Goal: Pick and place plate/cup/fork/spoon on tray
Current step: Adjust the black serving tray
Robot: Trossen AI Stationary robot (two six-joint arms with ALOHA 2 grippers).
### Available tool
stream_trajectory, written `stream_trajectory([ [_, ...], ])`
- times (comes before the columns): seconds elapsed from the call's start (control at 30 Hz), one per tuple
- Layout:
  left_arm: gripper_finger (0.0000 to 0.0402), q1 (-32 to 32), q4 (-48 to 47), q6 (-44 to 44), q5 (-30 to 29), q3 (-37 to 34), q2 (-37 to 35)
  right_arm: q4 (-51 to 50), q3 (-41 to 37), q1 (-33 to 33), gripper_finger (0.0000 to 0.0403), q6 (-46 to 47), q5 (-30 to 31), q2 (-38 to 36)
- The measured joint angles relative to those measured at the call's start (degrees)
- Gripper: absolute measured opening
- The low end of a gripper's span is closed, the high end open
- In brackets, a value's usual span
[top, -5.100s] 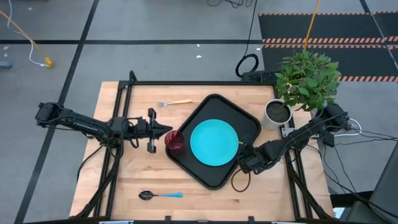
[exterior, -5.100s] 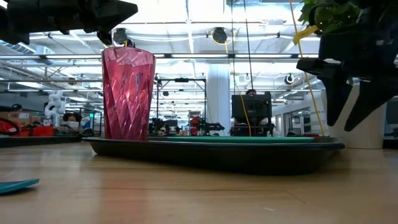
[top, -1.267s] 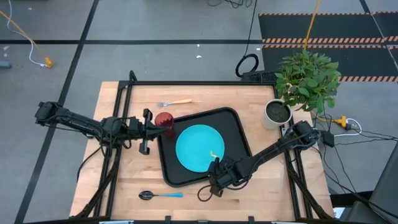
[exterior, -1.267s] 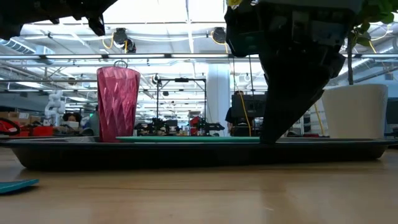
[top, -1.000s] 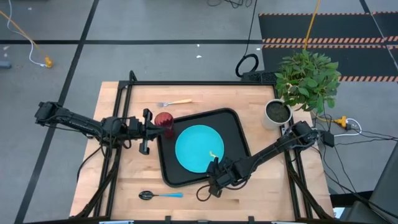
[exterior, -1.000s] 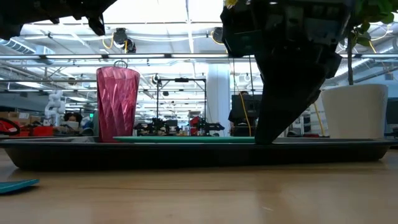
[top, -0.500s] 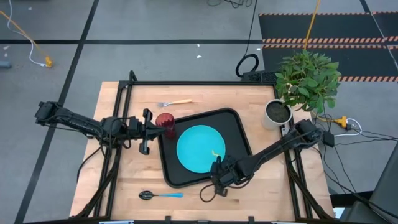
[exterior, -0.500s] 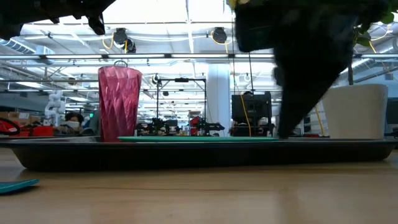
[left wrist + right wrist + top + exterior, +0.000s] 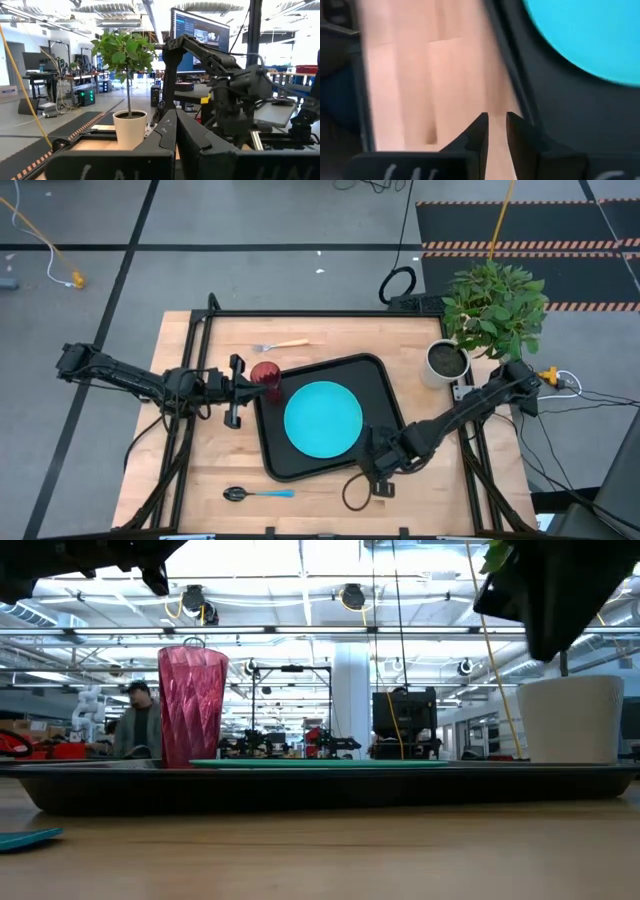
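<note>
The black tray (image 9: pixel 385 402) lies mid-table with the turquoise plate (image 9: pixel 323 418) flat on it. The dark red cup (image 9: pixel 266 376) stands upright in the tray's far left corner; it also shows in the low view (image 9: pixel 192 705). The orange-handled fork (image 9: pixel 283 345) lies on the table beyond the tray. The blue-handled spoon (image 9: pixel 258 494) lies near the front edge. My left gripper (image 9: pixel 252 385) is shut and hovers just left of and above the cup. My right gripper (image 9: pixel 377 473) is slightly open over the tray's near right corner (image 9: pixel 517 107), raised clear of it.
A white pot with a green plant (image 9: pixel 446 360) stands at the far right, behind the tray. Bare wood lies left of and in front of the tray. A person (image 9: pixel 140 720) stands in the room beyond the table.
My right gripper has lifted off the tray's near rim and gone up and toward the table's right edge. In the low view it has risen from tray level to the upper right. Before that, the tray turned and the plate and cup shifted.
</note>
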Motion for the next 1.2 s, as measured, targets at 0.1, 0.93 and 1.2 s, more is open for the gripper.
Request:
stream_trajectory([
  [0.1,0.0003,-0.04,-0.02,0.21,0.01,0.00,0.00,7.66,-2.51,0.01,0.0061,-7.74,0.14,-1.73],
  [0.93,0.0014,-0.04,-0.13,1.45,4.90,0.00,0.01,-4.13,0.76,6.21,0.0098,-7.68,14.11,12.02],
  [1.2,0.0014,-0.47,-0.21,0.23,4.93,0.00,0.01,-6.16,1.05,6.46,0.0178,-6.59,20.01,14.44],
])
